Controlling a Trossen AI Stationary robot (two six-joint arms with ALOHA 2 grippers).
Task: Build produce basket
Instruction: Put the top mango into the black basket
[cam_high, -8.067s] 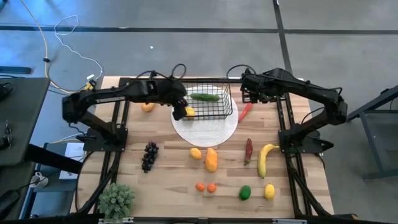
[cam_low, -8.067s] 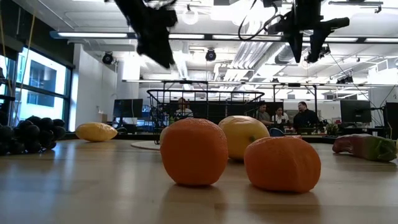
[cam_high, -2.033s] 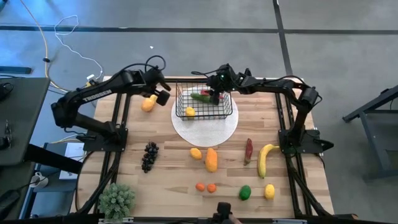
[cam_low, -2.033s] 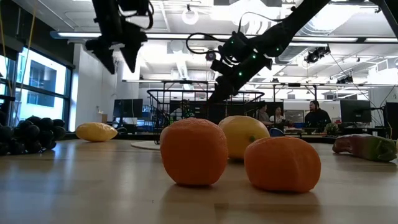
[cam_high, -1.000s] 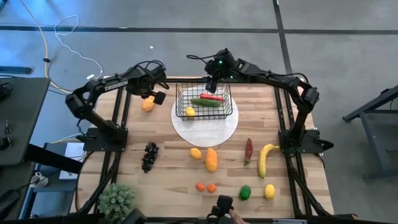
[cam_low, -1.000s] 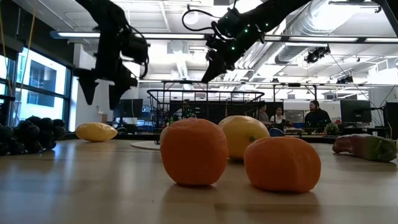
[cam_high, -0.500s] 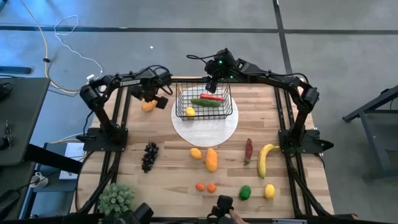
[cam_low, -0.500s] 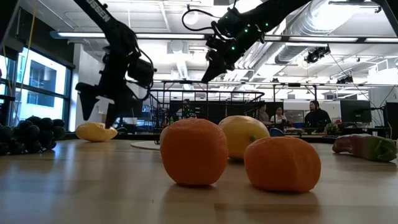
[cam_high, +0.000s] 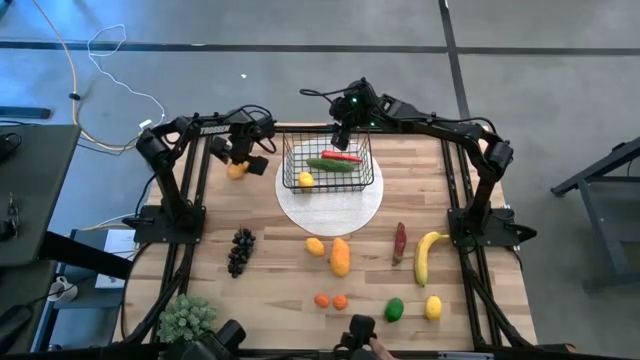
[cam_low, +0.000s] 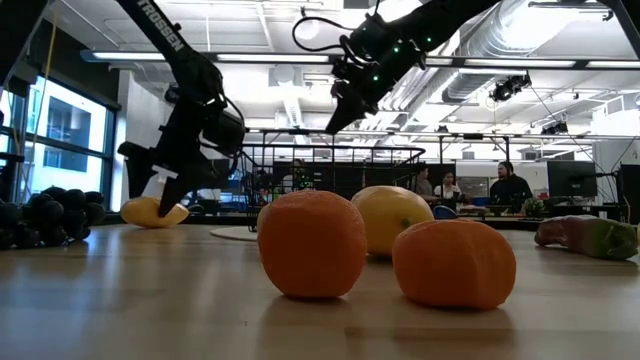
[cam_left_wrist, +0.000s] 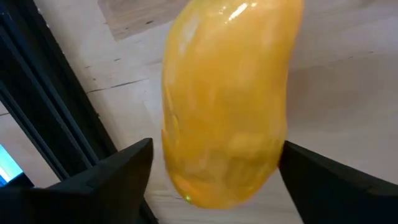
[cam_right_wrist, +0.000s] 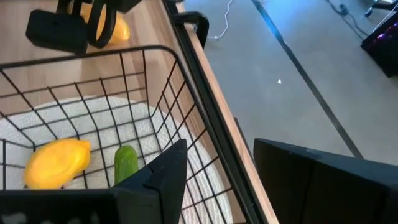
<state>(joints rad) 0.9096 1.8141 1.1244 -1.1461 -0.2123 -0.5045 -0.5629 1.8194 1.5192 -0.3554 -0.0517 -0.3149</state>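
A yellow-orange oblong fruit (cam_high: 235, 171) lies on the wood at the table's far left. My left gripper (cam_left_wrist: 217, 155) points steeply down over it, open, with one finger on each side of the fruit (cam_left_wrist: 224, 106). The black wire basket (cam_high: 290, 180) stands on a round white plate (cam_high: 330, 212). It holds a lemon (cam_high: 306, 179), a green cucumber (cam_high: 330, 164) and a red chilli (cam_high: 343, 156). My right gripper (cam_high: 340, 138) hangs open and empty above the basket's far rim (cam_right_wrist: 143, 53). My left gripper straddles the lower end of the yellow-orange fruit (cam_left_wrist: 211, 180) from above, its fingers (cam_left_wrist: 121, 171) lying across it. The fruit lies on the table. Both fingers stand right at its sides; I cannot tell whether they touch it.
Loose produce lies on the near half: dark grapes (cam_high: 241, 250), a lemon (cam_high: 314, 246), a yellow-orange fruit (cam_high: 340, 257), two oranges (cam_high: 330, 300), a lime (cam_high: 394, 309), a lemon (cam_high: 432, 307), a banana (cam_high: 428, 252) and a dark red chilli (cam_high: 400, 242). A potted plant (cam_high: 187, 318) stands near left.
My left gripper has come down toward the yellow-orange fruit at the table's far left and tipped more steeply downward, so its fingers now stand around the fruit. The fruit has stayed where it was.
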